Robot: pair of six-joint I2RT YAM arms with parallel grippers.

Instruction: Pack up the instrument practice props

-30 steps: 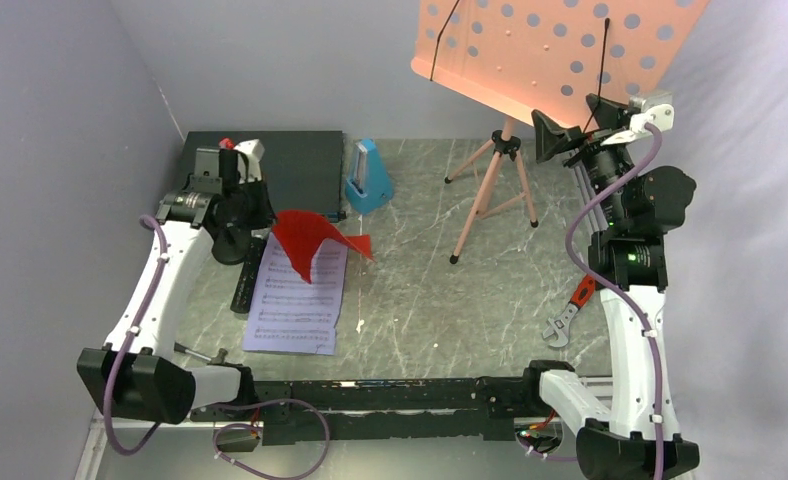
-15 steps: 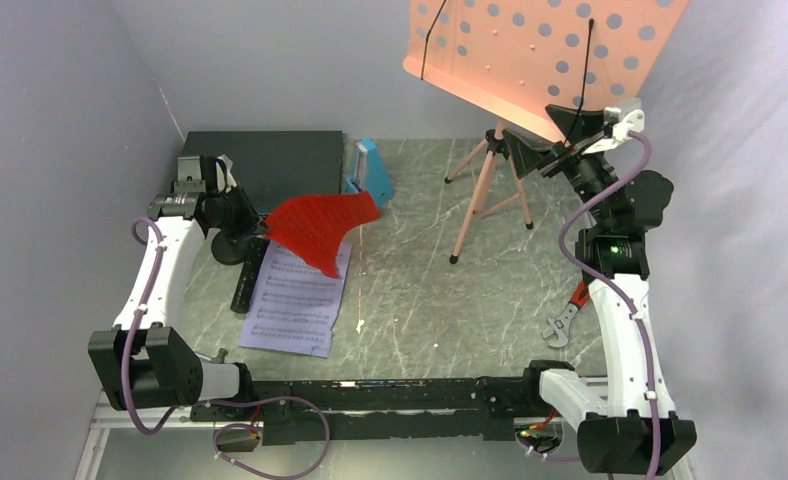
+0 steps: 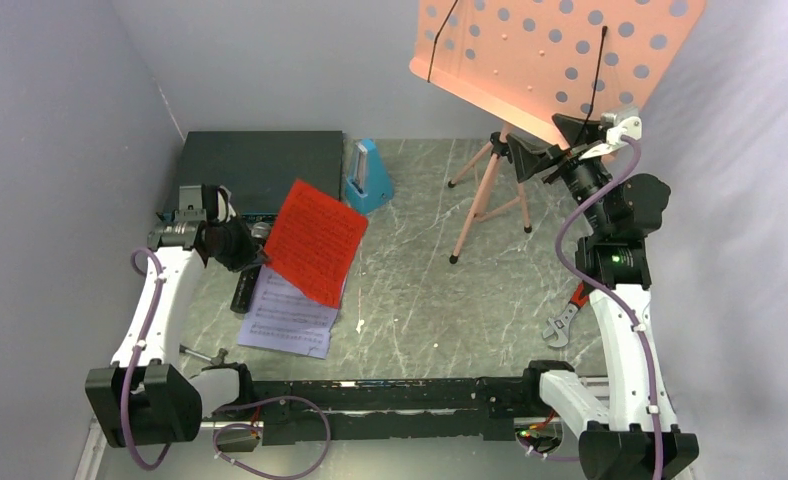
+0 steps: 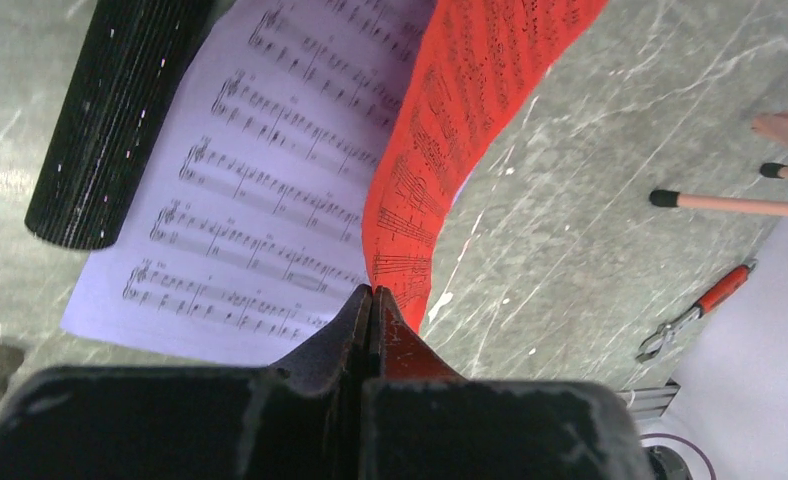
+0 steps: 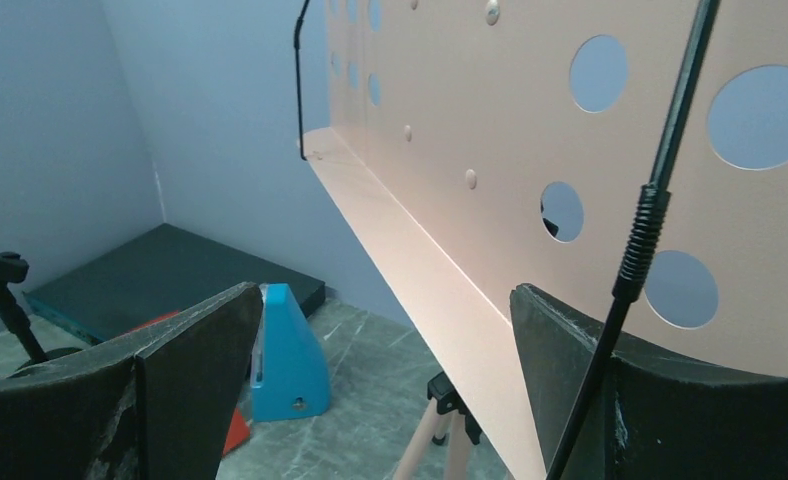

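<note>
My left gripper (image 3: 242, 245) (image 4: 372, 292) is shut on a corner of the red music sheet (image 3: 316, 240) (image 4: 470, 110) and holds it tilted above the lavender sheet (image 3: 288, 322) (image 4: 260, 190), which lies flat. A black ribbed stick (image 3: 246, 290) (image 4: 110, 120) lies along the lavender sheet's left edge. My right gripper (image 3: 552, 146) (image 5: 385, 290) is open, its jaws on either side of the lower ledge of the pink music stand's perforated board (image 3: 560, 50) (image 5: 490, 120). The blue metronome (image 3: 367, 178) (image 5: 285, 350) stands at the back. A thin black microphone stand (image 5: 5, 300) shows far left.
A large flat black box (image 3: 260, 165) (image 5: 160, 275) lies at the back left. A red-handled metal wrench (image 3: 558, 328) lies at the right edge. The stand's tripod legs (image 3: 485, 200) spread at mid-right. Walls close in on three sides.
My left gripper has drawn nearer with the red sheet, which went from drooping to hanging flat and tilted. My right gripper moved left to the board's lower ledge, and the board shifted a little.
</note>
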